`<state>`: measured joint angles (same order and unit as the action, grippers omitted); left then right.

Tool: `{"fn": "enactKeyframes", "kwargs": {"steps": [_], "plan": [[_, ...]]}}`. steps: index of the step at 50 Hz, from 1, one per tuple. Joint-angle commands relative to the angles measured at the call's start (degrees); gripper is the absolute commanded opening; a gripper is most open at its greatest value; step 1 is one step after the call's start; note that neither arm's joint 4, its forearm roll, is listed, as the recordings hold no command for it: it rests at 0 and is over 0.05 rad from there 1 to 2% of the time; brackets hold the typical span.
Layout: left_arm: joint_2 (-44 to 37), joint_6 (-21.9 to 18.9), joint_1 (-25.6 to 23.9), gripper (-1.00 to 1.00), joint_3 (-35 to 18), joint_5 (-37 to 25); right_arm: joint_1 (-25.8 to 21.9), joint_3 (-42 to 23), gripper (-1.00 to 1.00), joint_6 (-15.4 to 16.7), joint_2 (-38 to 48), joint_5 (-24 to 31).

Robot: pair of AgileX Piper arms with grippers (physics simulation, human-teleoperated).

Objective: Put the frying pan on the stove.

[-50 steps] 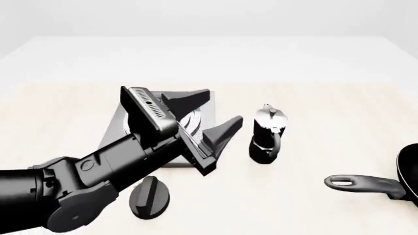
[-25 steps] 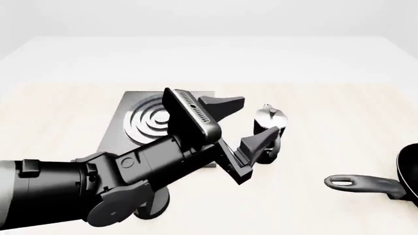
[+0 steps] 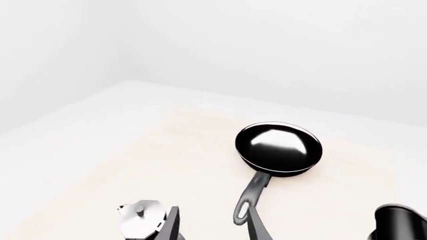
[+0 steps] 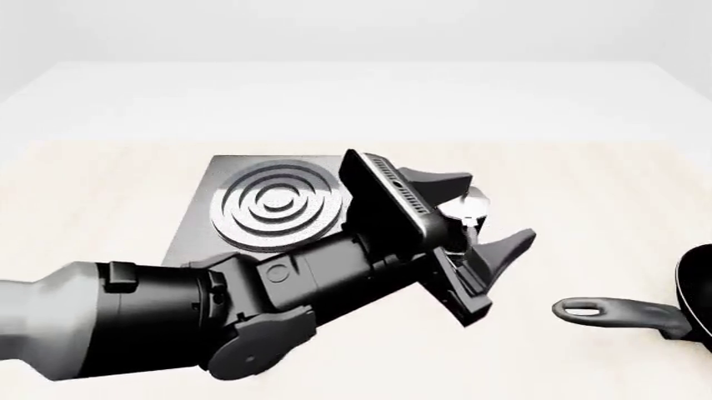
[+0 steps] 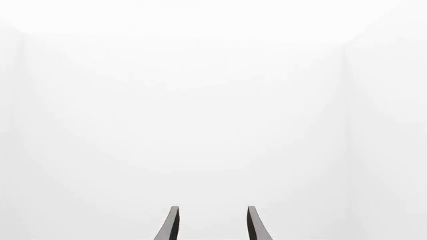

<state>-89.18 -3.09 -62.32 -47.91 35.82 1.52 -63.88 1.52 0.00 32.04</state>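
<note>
L end effector (image 4: pixel 481 210) rightward, nearer glossy pan (image 3: pixel 279 147)

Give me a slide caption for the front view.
Left gripper open above the table, between stove and frying pan.

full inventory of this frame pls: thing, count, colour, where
frying pan: 1, black with glossy pale-reflecting inside, at the table's right edge in the front view, handle pointing left toward the left gripper.
stove: 1, grey slab with silver rings, left of centre, partly behind the left arm.
moka pot: 1, black and silver, right of the stove, mostly hidden by the left gripper in the front view.
table: 1, pale wood top.
left gripper: 1, black, open, above the table between the stove and the pan handle, holding nothing.
right gripper: 1, dark fingertips only, open, facing blank white; not in the front view.
</note>
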Motion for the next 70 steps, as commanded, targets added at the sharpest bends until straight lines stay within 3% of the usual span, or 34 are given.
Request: {"fn": "enactKeyframes", "kwargs": {"steps": [1, 30, 31, 70], "plan": [[-2.9, -0.4, -1.5, 1.00, -3.9, -1.9, 0.1, -0.1, 1.00, -0.3, 0.0, 0.0], [-11.7, -0.8, -1.6, 1.00, -13.8, -8.0, 0.7, -0.2, 1.00, -0.5, 0.0, -0.1], [-17.2, -1.0, -3.3, 1.00, -20.7, -12.0, 1.3, -2.8, 1.00, -1.4, 0.0, 1.8], [-25.3, -0.7, -3.7, 1.00, -31.6, -17.9, 1.8, -1.1, 1.00, -2.6, 0.0, -0.1]]}}
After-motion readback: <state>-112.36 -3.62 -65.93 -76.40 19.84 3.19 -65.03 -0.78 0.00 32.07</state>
